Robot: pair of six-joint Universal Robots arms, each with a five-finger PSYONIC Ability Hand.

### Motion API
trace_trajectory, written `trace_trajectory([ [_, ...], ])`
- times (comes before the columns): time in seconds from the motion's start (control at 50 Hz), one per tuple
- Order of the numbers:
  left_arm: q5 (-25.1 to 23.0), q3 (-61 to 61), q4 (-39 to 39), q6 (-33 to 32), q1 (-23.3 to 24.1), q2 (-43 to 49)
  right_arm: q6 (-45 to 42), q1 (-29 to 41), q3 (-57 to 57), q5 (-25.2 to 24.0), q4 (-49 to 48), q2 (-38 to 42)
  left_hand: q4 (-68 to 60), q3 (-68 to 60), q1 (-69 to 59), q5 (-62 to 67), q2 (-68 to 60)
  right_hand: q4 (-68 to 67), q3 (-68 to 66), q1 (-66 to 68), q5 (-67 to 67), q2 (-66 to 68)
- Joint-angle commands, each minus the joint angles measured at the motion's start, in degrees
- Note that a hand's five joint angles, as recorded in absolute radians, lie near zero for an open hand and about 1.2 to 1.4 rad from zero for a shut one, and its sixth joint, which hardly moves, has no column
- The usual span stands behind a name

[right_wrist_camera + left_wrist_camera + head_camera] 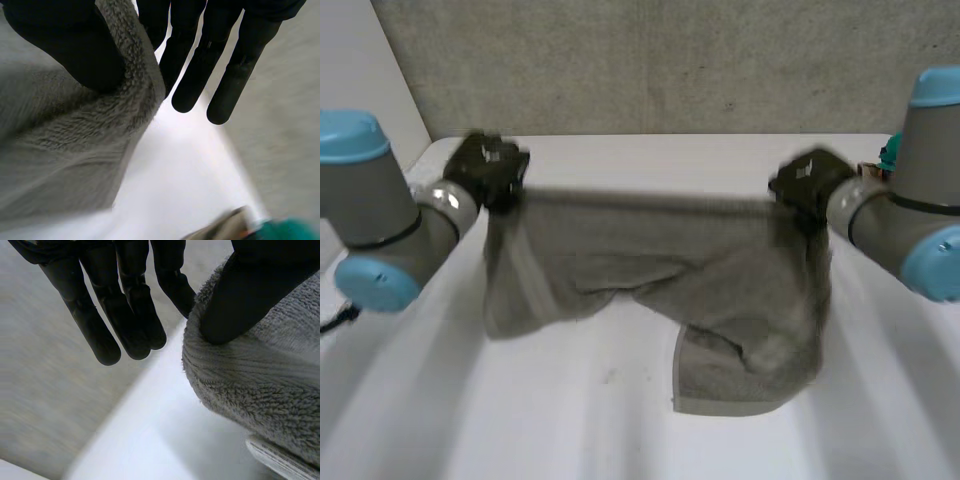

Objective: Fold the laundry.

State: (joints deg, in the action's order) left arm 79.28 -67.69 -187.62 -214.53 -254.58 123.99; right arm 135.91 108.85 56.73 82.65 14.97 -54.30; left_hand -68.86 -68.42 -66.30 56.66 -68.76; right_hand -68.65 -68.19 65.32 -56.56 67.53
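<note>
A grey fleecy towel [650, 290] hangs stretched between my two hands above the white table [570, 420], its lower part sagging and bunched on the tabletop. My left hand [488, 168] holds the towel's upper left corner; in the left wrist view its thumb [240, 305] presses the towel [260, 390] against a finger while the other fingers [125, 315] stay straight. My right hand [810, 182] holds the upper right corner; in the right wrist view its thumb [75, 50] pinches the towel's edge [75, 150] and the remaining fingers [210, 65] point straight down.
A grey wall [650, 60] stands behind the table. A teal object [890, 152] sits at the far right edge beside my right arm, seen also as the teal object [285, 231] under the right hand. A pale ribbed strip shows as the towel's hem.
</note>
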Motion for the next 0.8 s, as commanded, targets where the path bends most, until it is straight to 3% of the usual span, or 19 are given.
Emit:
trace_trajectory([
  [0.02,3.8,12.2,-23.4,3.0,2.2,0.7,10.1,0.8,-7.6,2.2,-29.0,-0.7,-11.1,-11.6,-13.7,13.3,-11.2,-11.3,-11.8,14.7,-13.4,12.5],
  [0.08,6.0,12.0,-36.1,7.0,2.6,-2.4,12.5,0.8,-5.9,4.0,-38.4,-3.9,-11.1,-11.6,-13.7,13.3,-11.2,-11.3,-11.8,14.7,-13.4,12.5],
  [0.14,7.4,10.7,-39.9,8.8,2.6,-5.9,13.6,0.8,-2.3,5.9,-44.8,-7.6,-11.1,-11.6,-13.7,13.3,-11.2,-11.3,-11.8,14.7,-13.4,12.5],
  [0.28,7.7,2.0,-34.9,9.7,2.3,-9.2,13.6,1.0,5.7,5.9,-42.7,-10.8,-11.1,-11.6,-13.7,13.3,-11.2,-11.3,-11.8,14.7,-13.4,12.5],
  [0.48,7.5,-19.2,-31.1,9.3,1.4,-8.9,14.1,0.1,18.6,0.6,-27.2,-9.8,-11.1,-11.6,-13.7,13.3,-11.2,-11.3,-11.8,14.7,-13.4,12.5],
  [0.64,4.3,-29.0,-30.7,9.3,0.8,-8.2,15.2,-0.7,21.4,-3.6,-24.0,1.1,-11.1,-11.6,-13.7,13.3,-11.2,-11.3,-11.8,14.7,-13.4,12.5],
  [0.72,4.0,-30.6,-30.3,9.3,0.8,-8.4,16.5,-3.3,19.4,-4.2,-21.4,3.6,-11.1,-11.6,-13.7,13.3,-11.2,-3.0,-3.5,6.3,-5.1,4.1],
  [0.76,4.0,-31.2,-30.1,9.2,0.8,-8.8,18.4,-4.5,17.7,-4.2,-19.5,3.9,-11.1,-11.6,-13.7,13.3,-11.2,13.2,12.8,-9.9,11.2,-12.1],
  [0.8,4.0,-31.8,-29.9,9.2,0.2,-9.4,21.1,-5.9,16.1,-4.3,-17.0,3.9,-11.1,-11.6,-13.7,13.3,-11.2,19.7,19.2,-16.4,17.6,-18.6],
])
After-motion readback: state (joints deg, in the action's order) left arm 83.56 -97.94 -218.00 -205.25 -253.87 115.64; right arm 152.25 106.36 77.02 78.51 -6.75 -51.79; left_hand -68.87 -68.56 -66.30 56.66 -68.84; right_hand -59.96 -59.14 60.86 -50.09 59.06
